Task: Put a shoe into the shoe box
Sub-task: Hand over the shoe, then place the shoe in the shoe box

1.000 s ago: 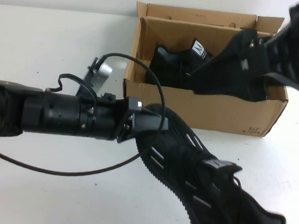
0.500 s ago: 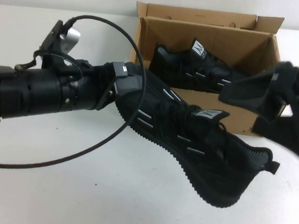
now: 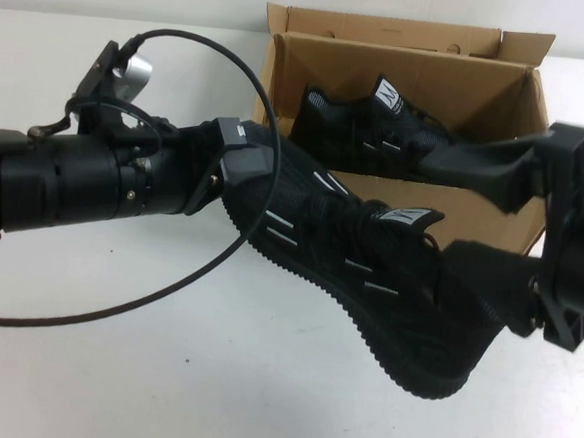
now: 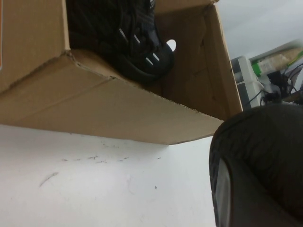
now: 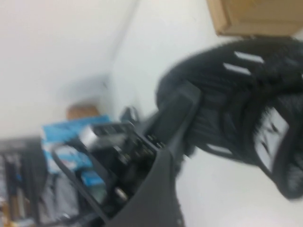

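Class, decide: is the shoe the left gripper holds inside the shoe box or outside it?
Outside. The left gripper holds the shoe before the shoe box; right gripper spread at its heel.

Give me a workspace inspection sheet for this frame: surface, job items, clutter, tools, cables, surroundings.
Surface: white table, faint scuff marks in the left wrist view.
Job's things: the shoe is held above the table in front of the shoe box; a second shoe lies inside the box.
Clutter: nothing seen.
Grippers: left tool is shut on the shoe's toe end; right tool is open at the heel end, one finger over the box front, the other by the shoe.
Cables: black cable loops from the left arm over the table.
Surroundings: blurred shelving and equipment beyond the table in the wrist views.
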Tool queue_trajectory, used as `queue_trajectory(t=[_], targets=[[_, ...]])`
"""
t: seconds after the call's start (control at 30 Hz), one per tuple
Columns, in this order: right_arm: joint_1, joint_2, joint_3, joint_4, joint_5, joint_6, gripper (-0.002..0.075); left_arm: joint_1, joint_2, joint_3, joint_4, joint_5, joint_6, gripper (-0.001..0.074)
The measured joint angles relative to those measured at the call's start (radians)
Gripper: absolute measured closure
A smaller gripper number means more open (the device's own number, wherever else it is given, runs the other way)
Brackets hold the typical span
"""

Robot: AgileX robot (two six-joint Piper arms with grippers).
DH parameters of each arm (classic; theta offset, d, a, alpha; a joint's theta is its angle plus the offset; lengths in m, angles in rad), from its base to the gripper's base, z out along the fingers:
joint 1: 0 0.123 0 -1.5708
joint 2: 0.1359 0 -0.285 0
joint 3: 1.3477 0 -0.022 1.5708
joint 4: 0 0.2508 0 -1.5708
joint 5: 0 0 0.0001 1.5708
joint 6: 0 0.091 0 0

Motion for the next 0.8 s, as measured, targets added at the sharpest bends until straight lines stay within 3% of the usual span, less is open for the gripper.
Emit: queue_trajectory(t=[0.5, 0.8], targets=[[0.0, 0.137, 0.0, 0.294, -0.069, -0.142, 0.0086, 0.0, 0.0, 0.0, 0.0, 0.017, -0.009, 0.0607], [0.0, 0.237, 0.0, 0.66, -0.066, -0.48, 0.0086, 0.0, 0.0, 0.0, 0.006, 0.017, -0.009, 0.0607]])
